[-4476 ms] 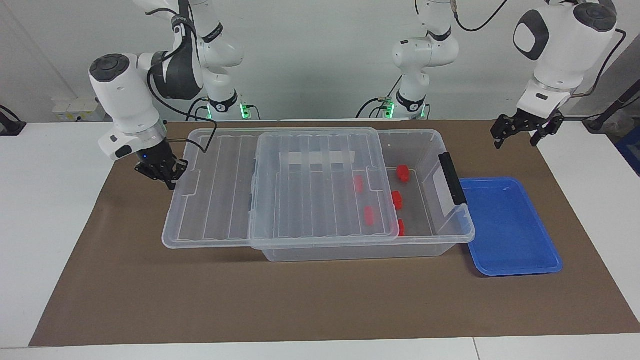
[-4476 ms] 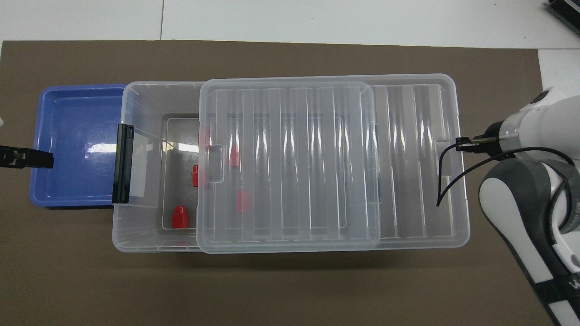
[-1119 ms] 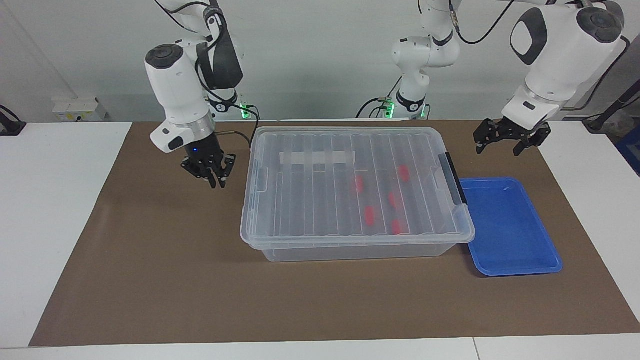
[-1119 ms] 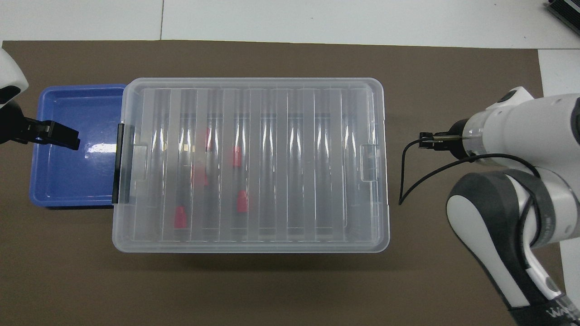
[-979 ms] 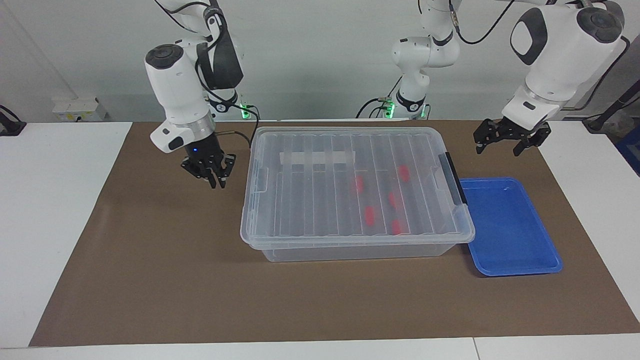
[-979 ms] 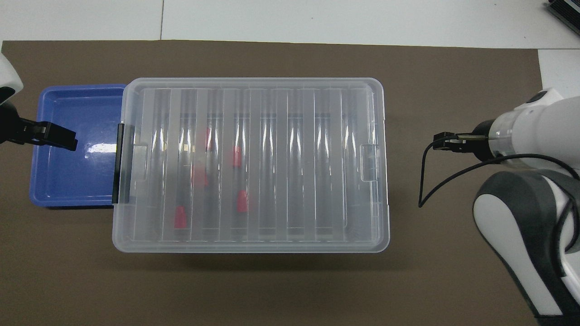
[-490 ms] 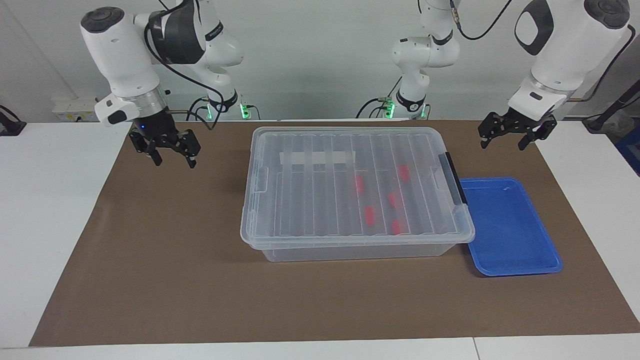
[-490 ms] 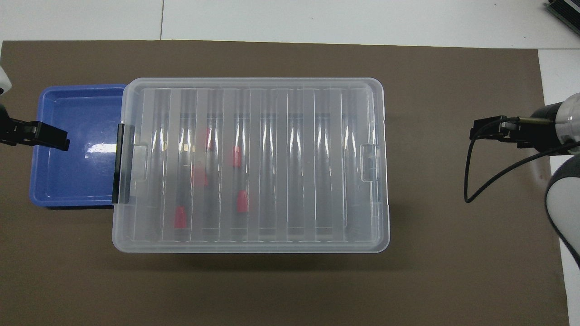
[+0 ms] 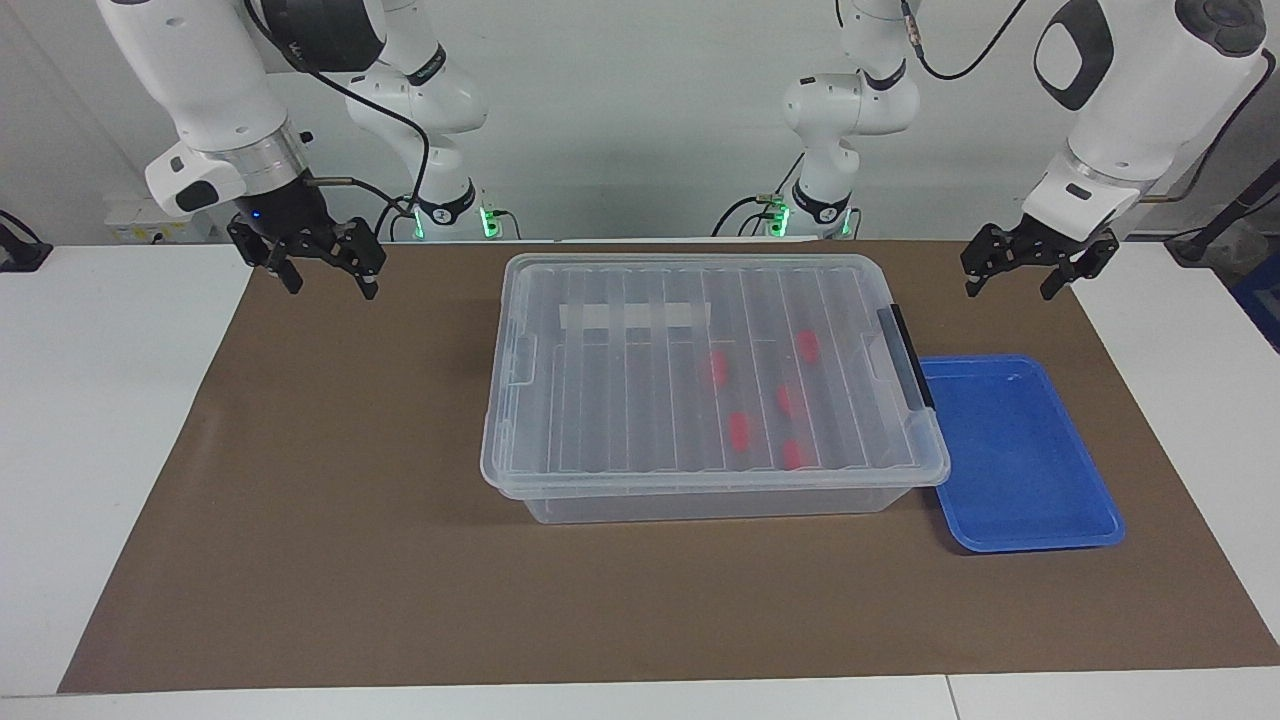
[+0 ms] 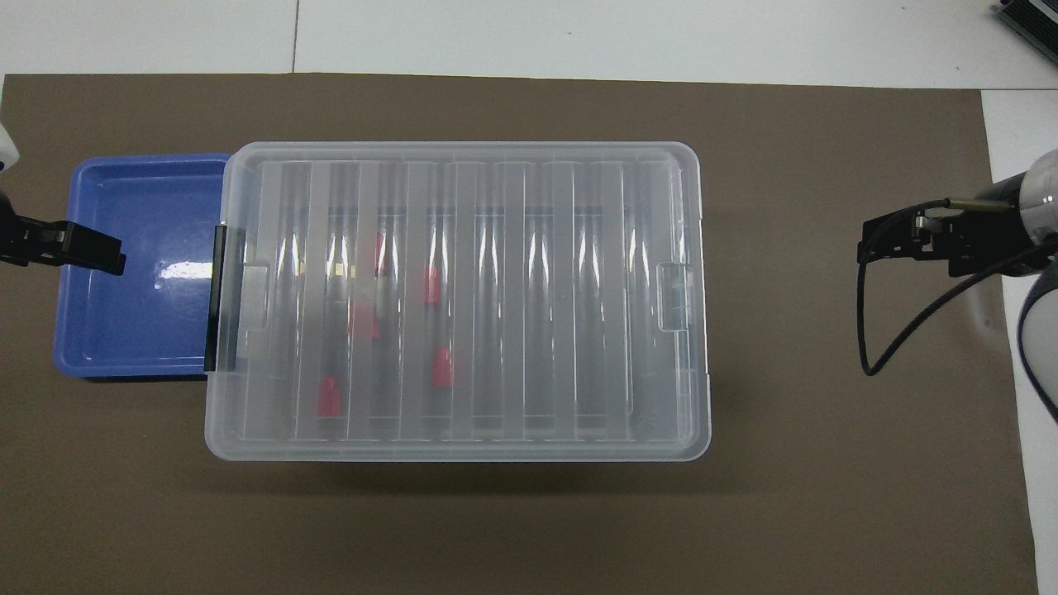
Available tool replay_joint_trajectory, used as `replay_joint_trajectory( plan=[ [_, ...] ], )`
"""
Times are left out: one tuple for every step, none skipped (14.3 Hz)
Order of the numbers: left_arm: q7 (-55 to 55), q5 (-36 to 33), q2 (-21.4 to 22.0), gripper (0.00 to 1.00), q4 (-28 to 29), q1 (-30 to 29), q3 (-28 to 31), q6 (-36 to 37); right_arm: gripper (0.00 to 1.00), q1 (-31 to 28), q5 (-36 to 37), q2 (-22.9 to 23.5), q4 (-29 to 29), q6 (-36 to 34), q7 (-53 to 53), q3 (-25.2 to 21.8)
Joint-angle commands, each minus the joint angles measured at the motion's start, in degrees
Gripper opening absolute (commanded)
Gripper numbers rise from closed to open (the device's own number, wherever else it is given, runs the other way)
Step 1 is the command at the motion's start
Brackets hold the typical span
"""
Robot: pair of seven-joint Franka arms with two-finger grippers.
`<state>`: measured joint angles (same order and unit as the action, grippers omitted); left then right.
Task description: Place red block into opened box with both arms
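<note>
The ribbed clear lid (image 9: 700,370) now lies squarely over the box (image 9: 712,500), where a few seconds ago it was slid off toward the right arm's end, leaving only some of the blocks uncovered. Since then the right gripper (image 9: 318,262) has let go, risen and pulled back, and now hangs over the brown mat's (image 9: 400,580) edge at its own end, fingers spread wide and holding nothing. The left gripper (image 9: 1035,262) waits above the blue tray (image 9: 1030,500), its fingers likewise apart and empty. All five red blocks (image 9: 738,430) lie inside the closed box, grouped toward the black latch bar (image 9: 905,355) at the left arm's end, seen only through the lid. Both sets of fingers are well apart from them, with the lid between. By my reading the blocks are in, the box is shut, and the task looks finished.
</note>
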<state>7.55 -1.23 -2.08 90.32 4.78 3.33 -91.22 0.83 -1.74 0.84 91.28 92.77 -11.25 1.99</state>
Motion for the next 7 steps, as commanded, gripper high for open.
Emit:
replay_joint_trajectory(
  plan=[
    [0.3, 0.2, 1.2, 1.00, 0.9, -0.4, -0.1, 0.6, 1.00, 0.3, 1.0, -0.7, 0.8, -1.3, -1.8, 0.5],
    [0.3, 0.2, 1.2, 1.00, 0.9, -0.4, 0.0, 0.7, 1.00, 0.3, 1.2, -1.4, 2.1, -1.0, -1.9, 0.5],
    [0.2, 0.2, 1.2, 1.00, 0.9, -0.4, -0.1, 0.6, 1.00, 0.4, 2.0, -2.1, 3.0, -0.7, -1.8, 0.6],
    [0.3, 0.2, 1.2, 1.00, 0.9, -0.3, -0.1, 0.6, 1.00, 0.4, 2.7, -2.2, 3.5, -0.6, -1.8, 0.7],
    [0.3, 0.2, 1.2, 1.00, 0.9, -0.3, -0.1, 0.6, 1.00, 0.8, 3.1, -2.3, 3.6, -0.5, -1.8, 0.8],
    [0.3, 0.2, 1.2, 1.00, 0.9, -0.3, 0.0, 0.7, 1.00, 1.4, 3.5, -2.4, 3.6, -0.5, -2.0, 0.8],
    [0.3, 0.2, 1.2, 1.00, 0.9, -0.3, -0.1, 0.7, 1.00, 1.4, 3.5, -2.6, 4.2, -0.4, -2.2, 0.8]
  ],
)
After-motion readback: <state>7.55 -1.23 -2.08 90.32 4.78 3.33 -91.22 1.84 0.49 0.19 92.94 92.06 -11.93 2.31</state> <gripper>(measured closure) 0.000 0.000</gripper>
